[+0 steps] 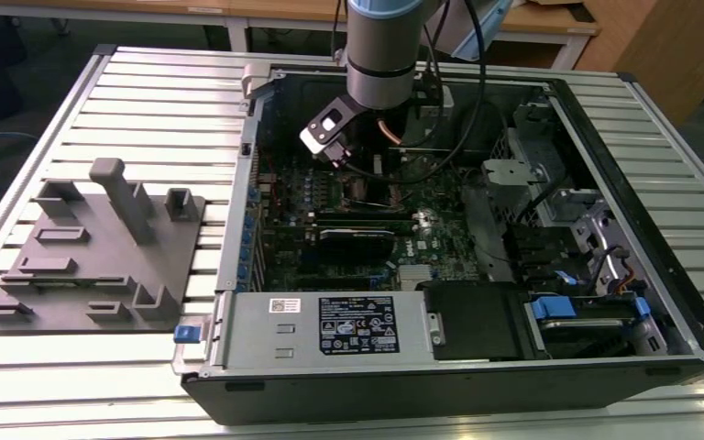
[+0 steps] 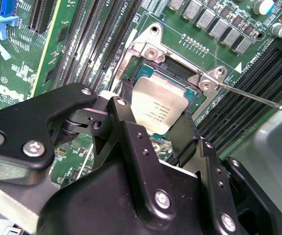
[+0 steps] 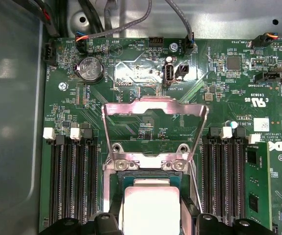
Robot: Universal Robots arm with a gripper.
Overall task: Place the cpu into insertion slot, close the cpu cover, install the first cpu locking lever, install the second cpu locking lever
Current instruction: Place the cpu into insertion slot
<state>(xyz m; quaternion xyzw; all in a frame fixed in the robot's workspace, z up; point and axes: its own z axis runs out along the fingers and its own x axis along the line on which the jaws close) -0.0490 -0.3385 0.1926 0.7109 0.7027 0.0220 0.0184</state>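
Note:
The cpu (image 2: 158,108), a silver-grey square chip, sits between the black fingers (image 2: 125,100) of my gripper (image 2: 156,107), which is shut on its two opposite edges. It hangs level just over, or at, the insertion slot (image 2: 176,74); whether it touches is hidden. In the first wrist view the cpu (image 3: 150,208) lies under the raised cpu cover (image 3: 155,105), a silvery frame tilted up and open on its hinge. A thin locking lever (image 2: 258,98) sticks out beside the socket, unlatched. In the exterior view the gripper (image 1: 352,170) reaches down into the case over the motherboard.
Black memory slots (image 3: 72,181) flank the socket on both sides, one holding a green memory stick (image 3: 256,183). The power supply box (image 1: 327,325) fills the case's near side. A grey fixture plate (image 1: 95,247) lies on the slatted table at the exterior view's left.

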